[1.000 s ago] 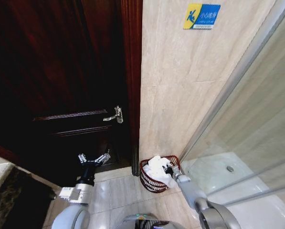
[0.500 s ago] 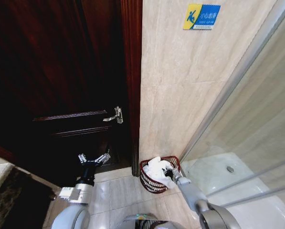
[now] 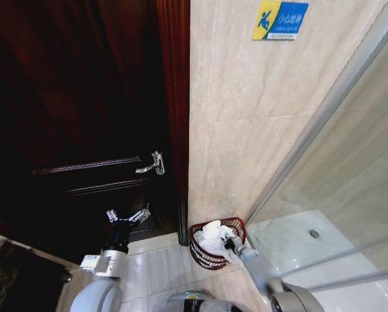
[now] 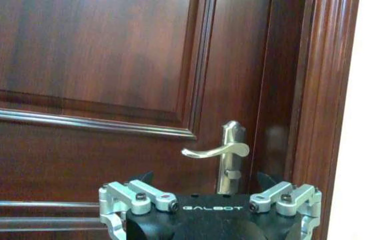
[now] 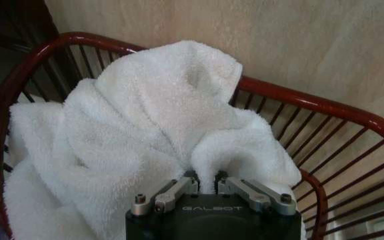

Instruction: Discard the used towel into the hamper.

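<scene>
From the head view, the hamper [image 3: 218, 242] stands on the tiled floor against the marble wall [image 3: 245, 117], just beside the dark wooden door [image 3: 83, 117] and near the glass shower screen [image 3: 349, 169]. The towel [image 3: 214, 236] is heaped inside it, white and bulging above the rim, with one flap drooping over the near edge. The right gripper [image 3: 229, 242] is down at the hamper, in among the cloth. The left gripper [image 3: 127, 216] is held up in front of the door, away from the hamper, its fingers spread wide with nothing between them.

The left wrist view looks at the door panels and the metal door handle [image 4: 223, 150]; the left gripper's finger bases sit far apart at the picture's lower edge, which fits an open, empty claw.

In the right wrist view the right gripper [image 5: 203, 181] has its two fingers drawn nearly together on a fold of the towel [image 5: 145, 130], with the pinched ridge rising between them. The red wire rim of the hamper [image 5: 325, 107] curves around the cloth.

The towel looks light, thick and limp (terry cloth, by the pile), so it should slump wherever released. A raised fold is the natural place to pinch it.
</scene>
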Robot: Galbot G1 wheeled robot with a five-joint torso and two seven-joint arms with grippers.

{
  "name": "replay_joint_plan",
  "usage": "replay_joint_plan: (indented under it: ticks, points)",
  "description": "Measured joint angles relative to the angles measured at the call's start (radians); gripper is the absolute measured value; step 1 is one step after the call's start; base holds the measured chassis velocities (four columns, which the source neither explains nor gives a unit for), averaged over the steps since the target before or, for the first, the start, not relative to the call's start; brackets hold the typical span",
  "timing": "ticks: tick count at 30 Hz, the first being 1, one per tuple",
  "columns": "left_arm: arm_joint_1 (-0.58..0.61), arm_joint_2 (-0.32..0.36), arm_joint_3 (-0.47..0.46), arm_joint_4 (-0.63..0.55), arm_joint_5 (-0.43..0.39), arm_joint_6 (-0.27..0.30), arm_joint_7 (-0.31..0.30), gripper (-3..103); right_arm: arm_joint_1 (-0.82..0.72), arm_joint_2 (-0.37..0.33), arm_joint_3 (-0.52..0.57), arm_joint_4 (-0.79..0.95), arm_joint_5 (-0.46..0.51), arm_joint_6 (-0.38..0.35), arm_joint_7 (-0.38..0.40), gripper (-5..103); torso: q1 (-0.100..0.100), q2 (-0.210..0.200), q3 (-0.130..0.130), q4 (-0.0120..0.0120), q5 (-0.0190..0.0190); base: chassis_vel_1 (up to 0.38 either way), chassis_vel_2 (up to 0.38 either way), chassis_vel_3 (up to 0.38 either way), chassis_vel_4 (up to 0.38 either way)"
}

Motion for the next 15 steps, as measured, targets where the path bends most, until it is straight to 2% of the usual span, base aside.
replay_joint_plan:
  ticks: [8,15]
  points:
    - [0.0,0.0,0.0,0.0,0.0,0.0,0.0,100,-0.001,-0.003,-0.001,0.007,0.006,-0.005,0.002,10,-0.011,-0.024,-0.012,0.0003,0.0,0.0,0.0,0.0,0.0]
    - [0.0,0.0,0.0,0.0,0.0,0.0,0.0,100,0.008,-0.005,-0.01,0.012,0.002,-0.023,-0.007,10,-0.033,-0.071,-0.038,0.0002,-0.0002,0.0,0.0,0.0,0.0]
